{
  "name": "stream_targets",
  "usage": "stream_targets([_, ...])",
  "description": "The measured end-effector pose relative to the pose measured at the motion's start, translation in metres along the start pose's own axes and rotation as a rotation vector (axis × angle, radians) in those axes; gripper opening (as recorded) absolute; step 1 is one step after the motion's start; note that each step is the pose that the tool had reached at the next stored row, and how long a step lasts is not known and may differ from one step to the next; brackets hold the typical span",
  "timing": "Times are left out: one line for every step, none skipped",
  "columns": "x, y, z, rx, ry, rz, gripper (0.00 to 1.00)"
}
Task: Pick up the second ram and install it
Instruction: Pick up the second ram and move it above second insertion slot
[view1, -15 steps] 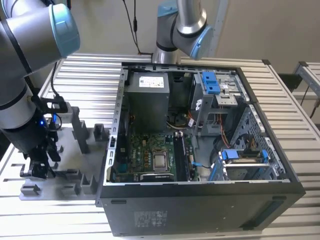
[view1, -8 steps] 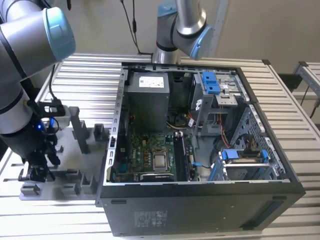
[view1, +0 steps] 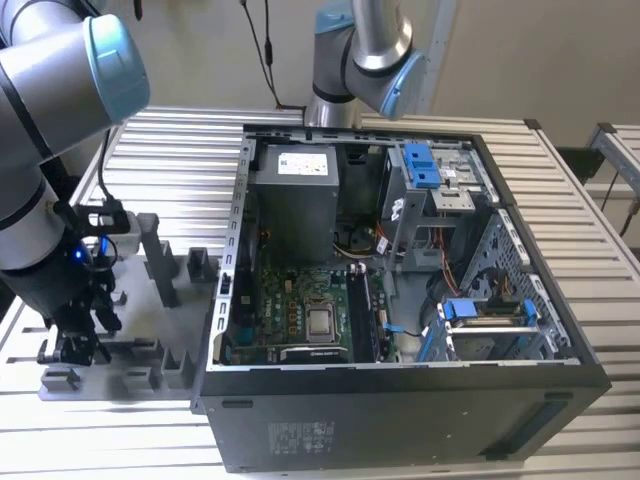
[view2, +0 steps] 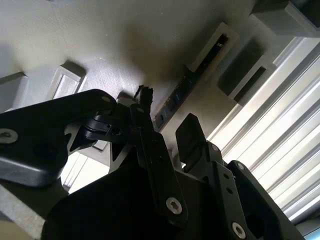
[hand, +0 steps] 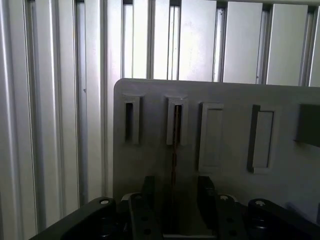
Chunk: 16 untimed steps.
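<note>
First wrist view puts my hand (hand: 176, 194) closest. Its two matte black fingers (hand: 148, 192), blocky and bolted, stand apart, with a gap on either side of the second ram (hand: 175, 155). The ram runs between them, and neither pad touches it as far as I can see. It sits on edge as a thin dark strip, its far end dropped into a narrow slot of a light-grey holder block (hand: 170, 120). In the second wrist view the ram (view2: 180, 92) reads as a long, flat, dark board with small black chips along it. The holder plate (hand: 230, 95) is dull, slightly grainy plastic with rounded corners and raised rectangular sockets. Under it the table (hand: 50, 100) is bright ribbed aluminium, all parallel slats and grooves.

I judge the task barely begun. I straddle the ram, but the grasp is not closed, nothing is lifted, and the installing is all left.

Farther off, in the exterior view, my hand (view1: 78, 345) hangs over the holder plate at the exterior view's left. It is well apart from the open computer case (view1: 400, 420), a black sheet-metal box. Inside, the green motherboard (view1: 295, 305) carries black memory slots (view1: 362, 310); whether one is already filled I cannot tell.
</note>
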<state>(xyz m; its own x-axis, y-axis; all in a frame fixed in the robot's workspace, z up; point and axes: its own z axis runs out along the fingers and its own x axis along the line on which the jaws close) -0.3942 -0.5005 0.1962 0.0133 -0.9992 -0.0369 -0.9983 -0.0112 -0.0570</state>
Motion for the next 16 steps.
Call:
stream_targets([0.0,0.0,0.0,0.0,0.0,0.0,0.48])
stream_targets([0.0,0.0,0.0,0.0,0.0,0.0,0.48])
stream_targets([0.0,0.0,0.0,-0.0001,0.0,0.0,0.48])
stream_targets([0.0,0.0,0.0,0.0,0.0,0.0,0.48])
stream_targets([0.0,0.0,0.0,0.0,0.0001,0.0,0.48])
stream_targets([0.0,0.0,0.0,-0.0001,0.0001,0.0,0.46])
stream_targets([0.0,0.0,0.0,0.0,0.0,0.0,0.46])
stream_targets([0.0,0.0,0.0001,0.0,0.0,0.0,0.4])
stream_targets([0.0,0.0,0.0,0.0,0.0001,0.0,0.33])
stream_targets([0.0,0.0,0.0001,0.0,0.0,0.0,0.33])
stream_targets([0.0,0.0,0.0001,0.0,0.0,0.0,0.33])
stream_targets([0.0,0.0,0.0001,0.0,0.0,0.0,0.27])
stream_targets([0.0,0.0,0.0001,0.0,0.0,0.0,0.27])
stream_targets([0.0,0.0,0.0001,0.0,0.0,0.0,0.27])
stream_targets([0.0,0.0,0.0001,0.0,0.0,0.0,0.27])
stream_targets([0.0,0.0,0.0001,0.0,0.0,0.0,0.27])
